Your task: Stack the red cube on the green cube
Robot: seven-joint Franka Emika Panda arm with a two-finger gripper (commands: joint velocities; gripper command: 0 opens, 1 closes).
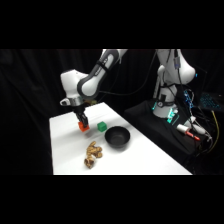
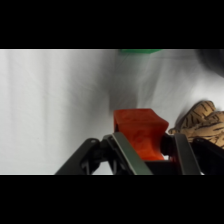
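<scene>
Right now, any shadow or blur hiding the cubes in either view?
Side view: red cube partly covered by the gripper, green cube clear, soft overall. Wrist view: red cube fills the centre between blurred fingers; green cube cut off at the top edge.

the red cube is a small, plain orange-red block held in the gripper above the white table. in the wrist view the red cube shows a flat top and sharp edges, upright. the green cube is a bright green block of about the same size, lying on the table, lower than the red one, apart from it, not touching.
</scene>
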